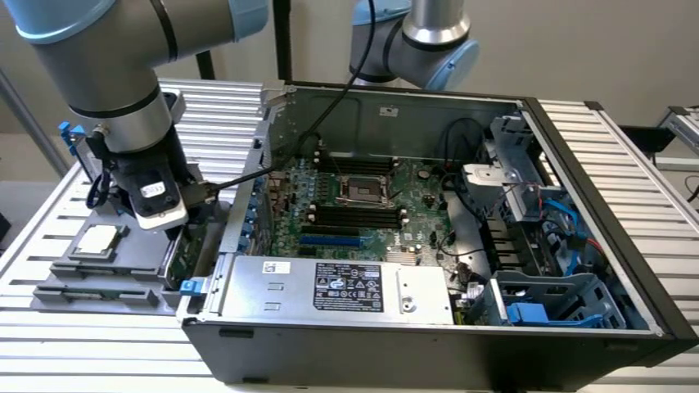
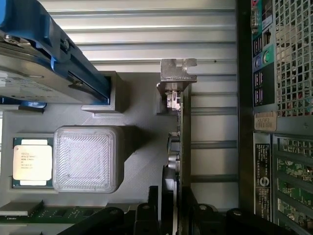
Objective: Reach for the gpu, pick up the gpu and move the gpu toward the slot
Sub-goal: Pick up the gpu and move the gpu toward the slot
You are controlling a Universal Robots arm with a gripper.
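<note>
A robot arm reaches down over a grey plastic holder tray [image 1: 65,282] that lies on a slotted aluminium table [image 1: 623,221], on the exterior view's left, just beside an open desktop computer case [image 1: 437,360]. The gpu [image 1: 188,252] stands on its edge in a slot along the tray edge nearest the case, between the tray and the case's outer wall. The gripper [image 1: 173,233] is directly above it, right at the card's upper edge. From the wrist view the gpu [image 2: 185,147] appears edge-on as a thin strip, its silver bracket [image 2: 177,74] at the far end, seated in the tray [image 2: 142,147]. The gripper [image 2: 173,215] sits over the card's near end, with black parts on both sides of it; I cannot tell whether it is clamped on the card or loose around it. A square processor chip [image 2: 32,160] rests in a tray pocket well apart from the card, and a hard drive in a blue frame [image 2: 34,63] lies at another corner. Inside the case, the green motherboard [image 1: 361,205] shows a blue expansion slot [image 1: 331,242].
</note>
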